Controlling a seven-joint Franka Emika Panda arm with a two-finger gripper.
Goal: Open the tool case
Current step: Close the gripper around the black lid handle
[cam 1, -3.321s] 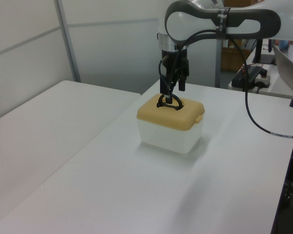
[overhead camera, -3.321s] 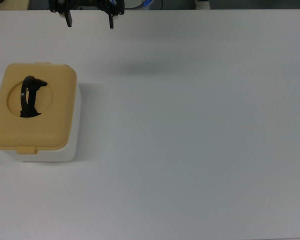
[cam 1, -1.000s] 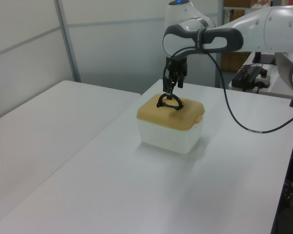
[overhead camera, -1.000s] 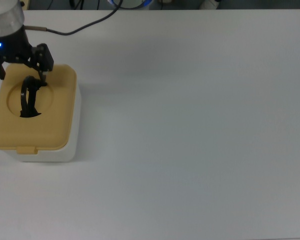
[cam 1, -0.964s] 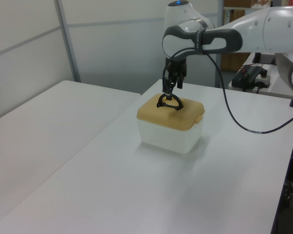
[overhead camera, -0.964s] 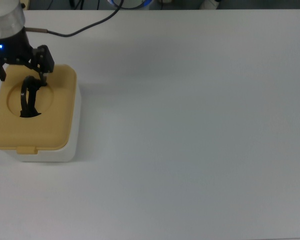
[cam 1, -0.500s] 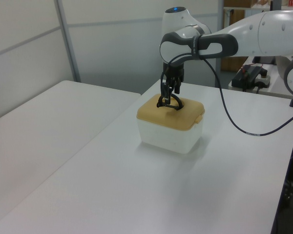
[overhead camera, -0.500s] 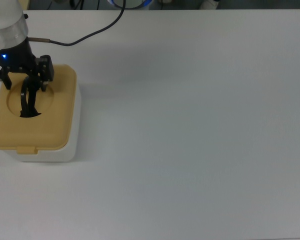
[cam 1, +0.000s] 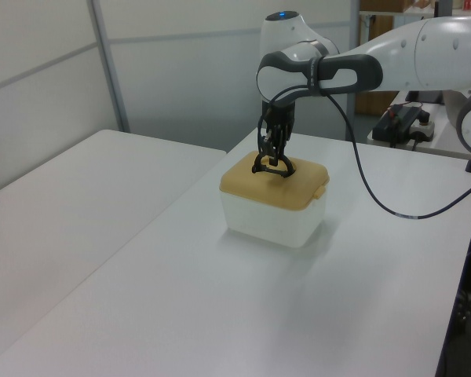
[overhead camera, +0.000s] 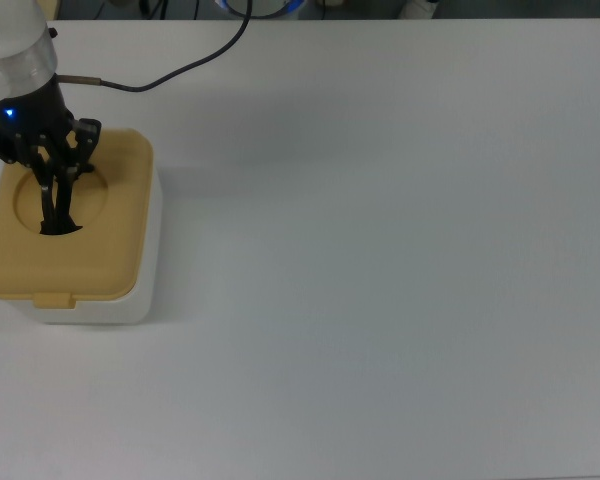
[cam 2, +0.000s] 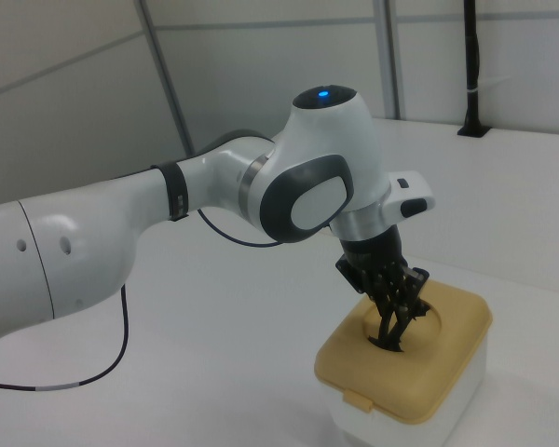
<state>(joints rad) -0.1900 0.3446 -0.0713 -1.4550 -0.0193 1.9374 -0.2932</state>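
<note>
The gripper (overhead camera: 58, 172) stands straight above the tool case (overhead camera: 70, 232), its fingers closing on the upright black handle (cam 1: 272, 164).

The desk (overhead camera: 400, 260) lies bare across the centre and right of the top view, giving open passage there. The only thing standing on it is the tool case (overhead camera: 70, 225), at the left edge of the top view. The tool (overhead camera: 58, 172) reaches down into its lid's round recess, closing around the black handle (overhead camera: 56, 205). A black cable (overhead camera: 180, 70) trails across the upper left.
</note>
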